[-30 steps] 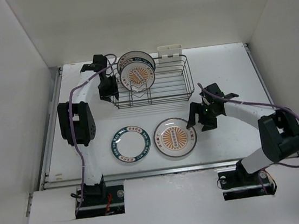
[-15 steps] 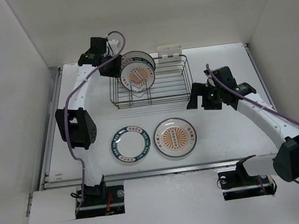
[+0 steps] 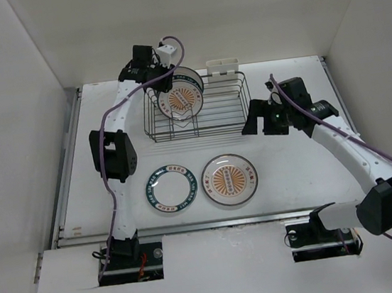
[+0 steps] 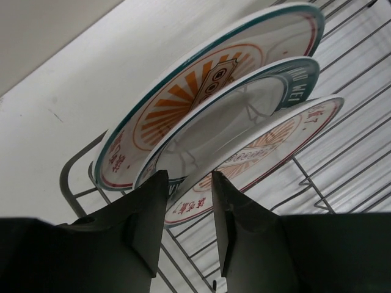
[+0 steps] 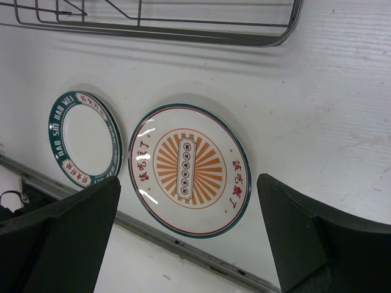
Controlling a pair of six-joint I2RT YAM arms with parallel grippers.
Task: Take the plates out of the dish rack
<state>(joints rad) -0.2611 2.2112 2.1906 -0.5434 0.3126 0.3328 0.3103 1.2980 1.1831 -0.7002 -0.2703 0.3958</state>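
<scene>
Right wrist, teal plate (image 5: 84, 138) reading HAO WEI

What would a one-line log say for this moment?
left gripper: at rims of racked plates, grip unclear | right gripper: open, above table | dish rack: three plates | table: teal-ring plate, sunburst plate

The left gripper (image 3: 157, 80) has swung from the rack's (image 3: 221, 118) left side, round its far-left corner, to the top rims of the standing plates (image 3: 181, 95). The right gripper (image 3: 261, 124) has risen off the sunburst plate (image 3: 231, 178) lying flat and moved to the rack's right end.
</scene>
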